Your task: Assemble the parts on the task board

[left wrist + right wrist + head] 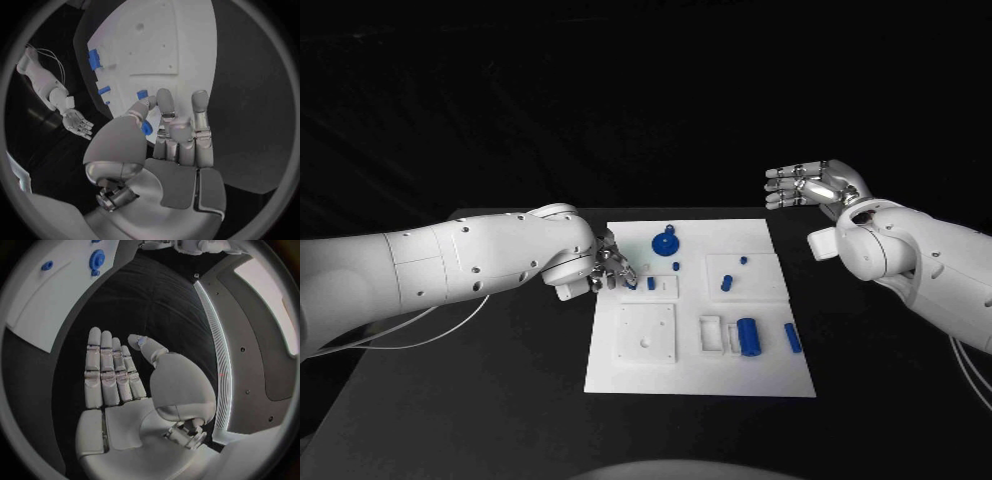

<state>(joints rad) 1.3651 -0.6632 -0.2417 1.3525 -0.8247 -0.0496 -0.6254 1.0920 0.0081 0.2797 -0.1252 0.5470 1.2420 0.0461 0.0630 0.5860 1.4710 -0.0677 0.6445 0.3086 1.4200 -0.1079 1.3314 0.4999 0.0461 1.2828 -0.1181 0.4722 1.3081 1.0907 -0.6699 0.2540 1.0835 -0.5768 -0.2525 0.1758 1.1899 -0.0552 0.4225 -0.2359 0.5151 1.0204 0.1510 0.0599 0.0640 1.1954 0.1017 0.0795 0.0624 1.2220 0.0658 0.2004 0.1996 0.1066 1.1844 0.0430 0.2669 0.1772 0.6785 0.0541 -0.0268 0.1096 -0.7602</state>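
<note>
Black table (pixel 473 400), small blue part (pixel 651 283) at left hand's (pixel 606 268) fingertips.

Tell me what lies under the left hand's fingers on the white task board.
The left hand reaches over the white task board at a small raised white oblong block with a short blue peg beside the fingertips. Whatever is directly beneath the fingers is covered.

Both arms (pixel 459 262) wear smooth white shells dotted with small dark screws. Thin pale cables (pixel 423 330) trail beneath the left one. Each silver hand (pixel 815 187) has segmented metal fingers.
</note>
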